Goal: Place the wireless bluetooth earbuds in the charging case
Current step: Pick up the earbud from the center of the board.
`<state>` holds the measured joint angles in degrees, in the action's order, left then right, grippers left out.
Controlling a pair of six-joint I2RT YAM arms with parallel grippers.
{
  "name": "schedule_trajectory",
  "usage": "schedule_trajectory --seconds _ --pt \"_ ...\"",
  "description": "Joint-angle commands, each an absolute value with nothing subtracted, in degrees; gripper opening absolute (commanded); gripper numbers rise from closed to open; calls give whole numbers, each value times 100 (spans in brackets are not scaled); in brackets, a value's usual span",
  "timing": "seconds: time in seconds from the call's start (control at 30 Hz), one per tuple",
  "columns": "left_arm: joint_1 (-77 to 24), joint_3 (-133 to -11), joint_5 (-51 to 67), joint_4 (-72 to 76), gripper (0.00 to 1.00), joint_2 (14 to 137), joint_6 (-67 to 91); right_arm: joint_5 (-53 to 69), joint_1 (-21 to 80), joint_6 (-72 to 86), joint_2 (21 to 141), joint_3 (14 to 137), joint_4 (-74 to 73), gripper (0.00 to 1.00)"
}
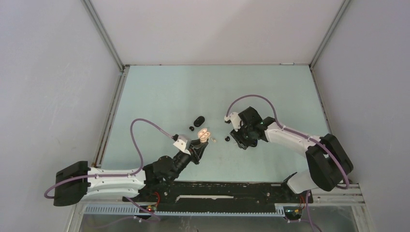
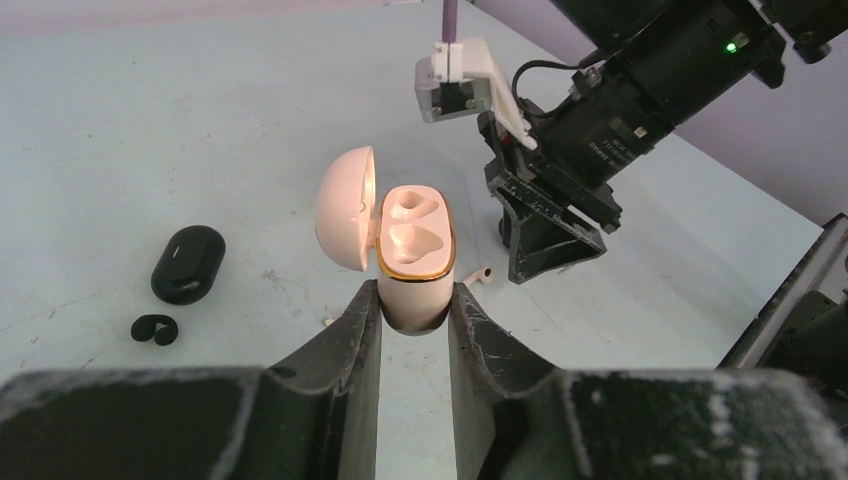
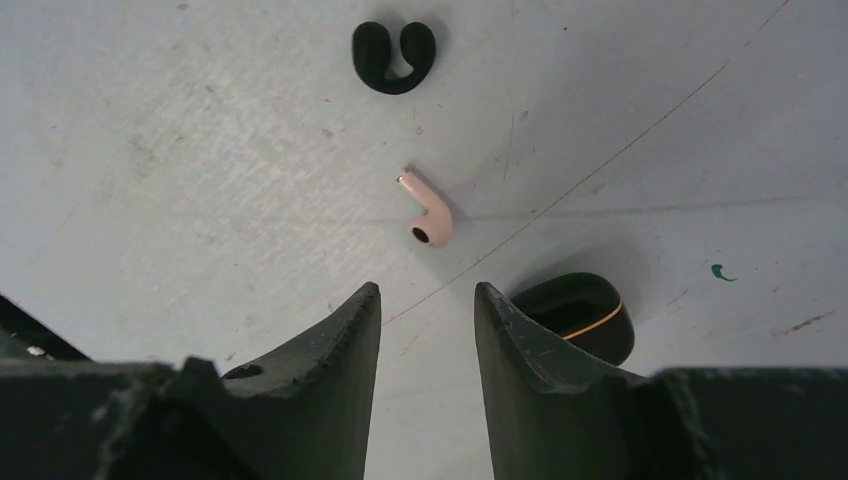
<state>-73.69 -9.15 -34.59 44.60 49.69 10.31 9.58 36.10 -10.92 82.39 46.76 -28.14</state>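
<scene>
My left gripper (image 2: 415, 300) is shut on the lower body of a cream charging case (image 2: 415, 250) with a gold rim, whose lid (image 2: 345, 205) is flipped open to the left. From above, the case (image 1: 205, 135) sits at the tip of the left gripper (image 1: 199, 146). A cream earbud (image 3: 428, 215) lies on the table just ahead of my right gripper (image 3: 428, 290), which is open and empty. The same earbud (image 2: 478, 274) lies between the case and the right gripper (image 1: 237, 138). A black earbud (image 3: 393, 55) lies farther ahead.
A shut black case (image 2: 187, 262) and another black earbud (image 2: 155, 328) lie left of the cream case. A black case with an orange line (image 3: 580, 315) sits beside my right finger. Grey walls enclose the pale green table (image 1: 159, 92).
</scene>
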Motion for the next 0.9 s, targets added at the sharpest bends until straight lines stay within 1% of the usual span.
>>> schedule_trajectory --seconds 0.0,0.37,0.87 --pt "-7347 -1082 -3623 4518 0 4869 992 747 3587 -943 8579 4815 -2519 42" --pt "-7348 -1048 -3618 4518 0 4896 999 895 3614 -904 9196 5013 -2384 35" --pt "-7347 -1026 -3586 4518 0 4953 1105 787 3622 -896 9424 5124 -2424 28"
